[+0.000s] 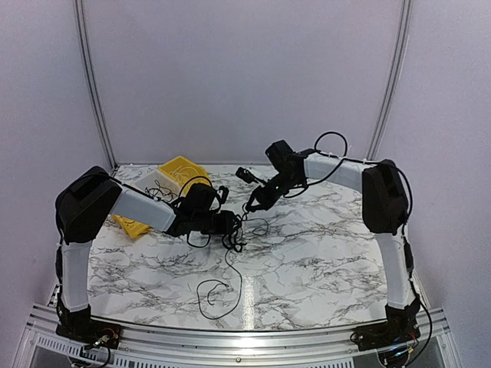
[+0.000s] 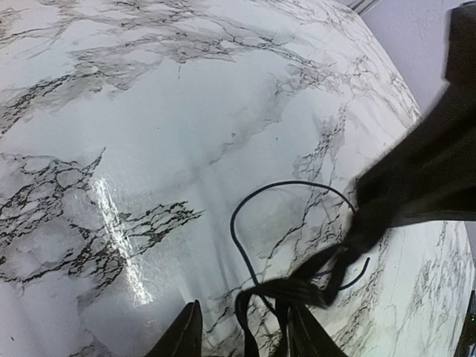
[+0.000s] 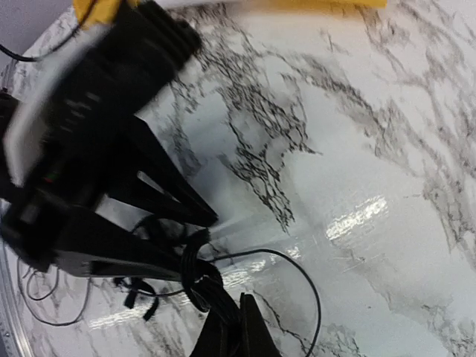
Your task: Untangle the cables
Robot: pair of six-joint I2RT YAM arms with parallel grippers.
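Cables: a small dark knot of the cables [image 1: 239, 222] sits over the middle of the marbled bench [image 1: 330, 261], between the two tools.
Loose strand: the top view shows one thin strand [image 1: 229, 264] running from the knot toward the near edge and curling into a loop flat on the bench.
Left tool: the left tool [image 1: 232, 230] reaches in from the left, at the knot. Its own camera shows its fingers [image 2: 187, 335] set wide apart, released, with the cables [image 2: 297, 286] crossing the gap beside one finger.
Right tool: the right tool [image 1: 252, 205] comes in from the right, just above the knot. Its own camera shows the tool [image 3: 232, 312] clenched, its narrow tips pressed together on a bunched length of the cables [image 3: 195, 279].
Left wrist view alone: the right tool [image 2: 361, 223] appears as a dark taper with the bundle leaving its tip, and a single open curve of wire lies on the bench [image 2: 149, 111] behind.
Right wrist view alone: the left tool [image 3: 201, 245] fills the left side, blurred, with its fingers spread and strands draped about its tips.
Yellow bin: a yellow bin [image 1: 184, 170] stands at the far left of the bench, well apart from the knot. More thin wire lies just beside it, too small to sort out.
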